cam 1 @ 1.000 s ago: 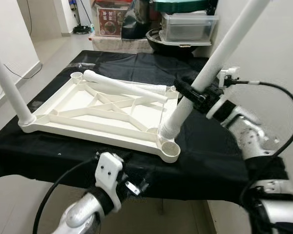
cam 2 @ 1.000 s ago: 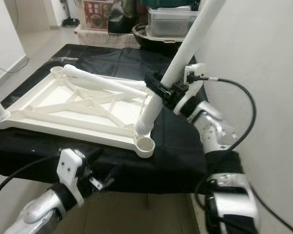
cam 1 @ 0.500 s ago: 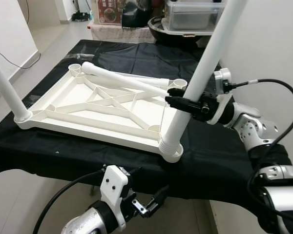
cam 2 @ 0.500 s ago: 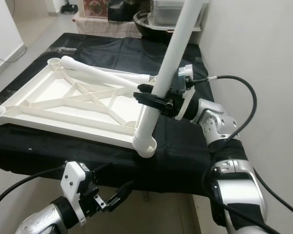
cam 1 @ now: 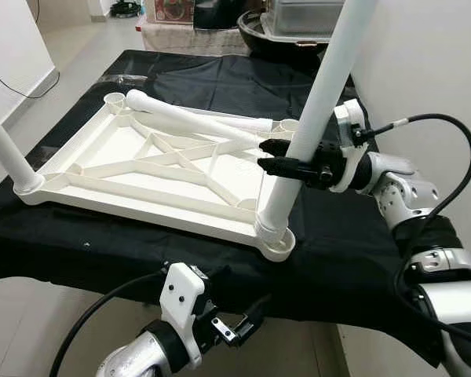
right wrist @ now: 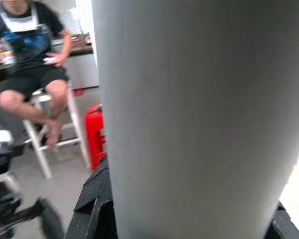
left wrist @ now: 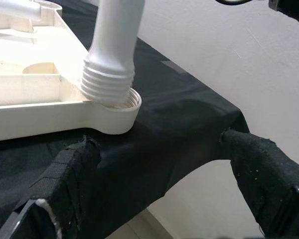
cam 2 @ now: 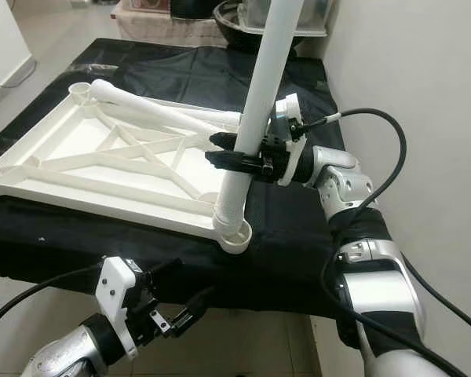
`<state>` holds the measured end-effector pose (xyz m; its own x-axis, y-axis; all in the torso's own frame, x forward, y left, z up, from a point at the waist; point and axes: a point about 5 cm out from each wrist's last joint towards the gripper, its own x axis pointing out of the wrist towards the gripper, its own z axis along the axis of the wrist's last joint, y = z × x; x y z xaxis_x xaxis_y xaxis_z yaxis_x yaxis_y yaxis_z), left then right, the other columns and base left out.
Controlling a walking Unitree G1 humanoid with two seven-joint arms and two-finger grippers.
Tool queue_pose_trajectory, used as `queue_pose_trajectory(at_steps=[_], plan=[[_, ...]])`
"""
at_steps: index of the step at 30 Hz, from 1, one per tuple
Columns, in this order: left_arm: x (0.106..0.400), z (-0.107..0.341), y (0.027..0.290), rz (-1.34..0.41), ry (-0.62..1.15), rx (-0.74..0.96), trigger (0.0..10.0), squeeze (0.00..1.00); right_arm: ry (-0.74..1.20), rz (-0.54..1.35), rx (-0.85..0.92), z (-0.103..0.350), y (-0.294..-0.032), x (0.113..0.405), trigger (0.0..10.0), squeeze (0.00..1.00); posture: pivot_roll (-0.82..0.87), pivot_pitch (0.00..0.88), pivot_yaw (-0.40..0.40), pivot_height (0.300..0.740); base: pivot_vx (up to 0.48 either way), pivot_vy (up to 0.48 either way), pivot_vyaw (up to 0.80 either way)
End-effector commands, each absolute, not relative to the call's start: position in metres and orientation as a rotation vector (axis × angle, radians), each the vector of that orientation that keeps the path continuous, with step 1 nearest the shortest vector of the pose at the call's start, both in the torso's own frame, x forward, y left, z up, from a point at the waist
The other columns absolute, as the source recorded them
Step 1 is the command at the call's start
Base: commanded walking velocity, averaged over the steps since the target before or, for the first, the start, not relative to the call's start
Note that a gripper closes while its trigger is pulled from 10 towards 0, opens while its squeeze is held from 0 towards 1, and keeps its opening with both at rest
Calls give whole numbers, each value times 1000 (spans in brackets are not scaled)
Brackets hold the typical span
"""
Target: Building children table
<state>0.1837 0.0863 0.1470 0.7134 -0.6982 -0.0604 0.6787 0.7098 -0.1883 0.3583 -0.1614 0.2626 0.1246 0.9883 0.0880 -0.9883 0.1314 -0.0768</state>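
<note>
Nearest, the left end effector (cam 1: 243,326) hangs spread wide near the worktop (cam 1: 345,259) edge. The right end effector (cam 1: 279,163) clamps the leg (cam 1: 310,126), seated in the tabletop's (cam 1: 125,169) near-right socket (cam 1: 276,243); its top is cut off.

- Tabletop (cam 1: 153,169) upside down on cloth-covered table (cam 1: 345,259).
- 1 leg (cam 1: 318,118) stands in near right corner socket (cam 1: 276,242).
- 2 loose legs (cam 1: 196,123) lie across far side.

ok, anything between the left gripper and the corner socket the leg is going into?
No object. In the left wrist view, bare black cloth runs from the open left gripper to the corner socket holding the leg.
</note>
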Motion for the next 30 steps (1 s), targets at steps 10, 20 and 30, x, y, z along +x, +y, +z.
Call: queue_pose_trajectory(at_steps=[10,20,30], plan=[[186,145,85,-773,140,-135,10000,0,-22,1440,-66,237,-161,356,10000,0,106,173,-58,740,0,0,0],[187,146,85,-771,136,-134,10000,0,25,1410,-126,230,-158,358,10000,0,104,178,-57,740,0,0,0],[189,145,85,-766,131,-130,10000,0,25,1332,-164,220,-144,362,10000,0,100,171,-57,740,0,0,0]])
